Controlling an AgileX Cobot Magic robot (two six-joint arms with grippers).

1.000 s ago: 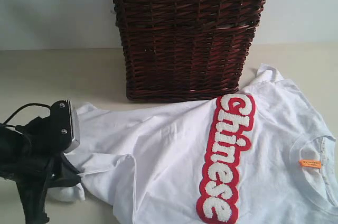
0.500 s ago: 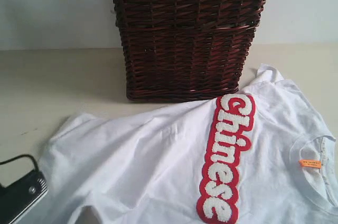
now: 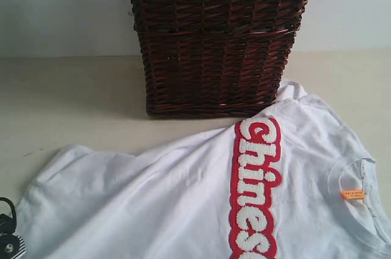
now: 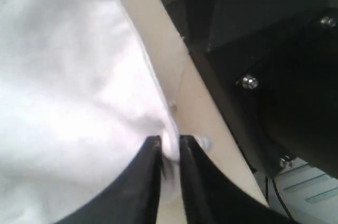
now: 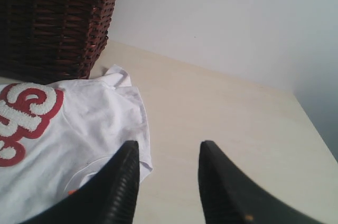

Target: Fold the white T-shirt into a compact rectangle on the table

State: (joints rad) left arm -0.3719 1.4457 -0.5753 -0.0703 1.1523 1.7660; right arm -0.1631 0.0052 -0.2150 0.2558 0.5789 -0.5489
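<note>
Wicker basket (image 3: 217, 39), contents hidden, stands just behind the white T-shirt (image 3: 183, 198).

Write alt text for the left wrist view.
Two dark jaws pinch the edge of a white shirt lying on a beige table. Beyond the table's edge sits dark equipment with silver screws.

Pale beige table (image 3: 61, 100), white T-shirt (image 3: 153, 204) spread across it, wicker basket (image 3: 214, 45) alongside
</note>
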